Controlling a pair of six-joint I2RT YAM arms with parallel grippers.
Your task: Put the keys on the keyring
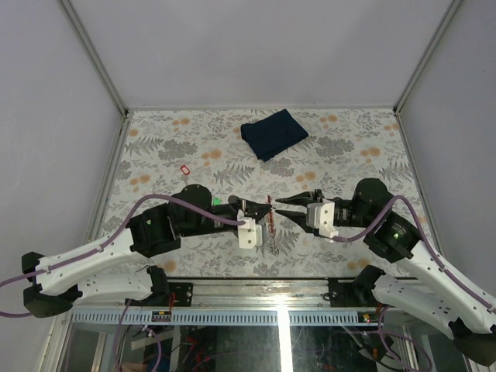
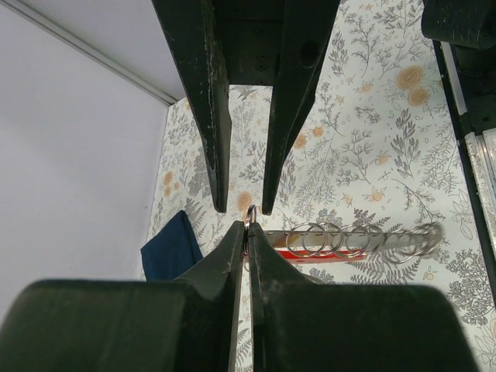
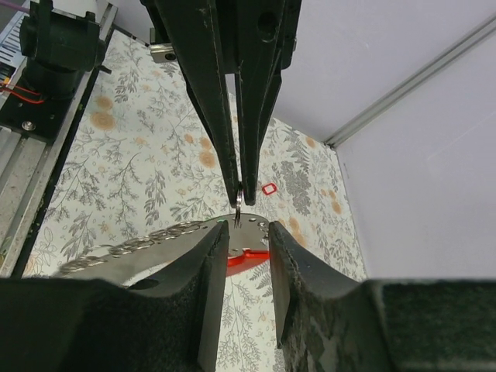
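Pinching the keyring (image 2: 341, 242) at its tips, the left hand (image 2: 246, 229) faces the half-open right hand (image 3: 248, 231).

Overhead from behind, close opposed wrist views, sharing keyring (image 2: 349, 242)

The keyring (image 2: 249, 215), a string of thin silvery loops with a red tag (image 2: 310, 256), has its end loop pinched on edge in the left claw's (image 1: 266, 208) closed tips, the rest dangling below. A green key (image 1: 216, 201) (only a speck) lies behind that claw.
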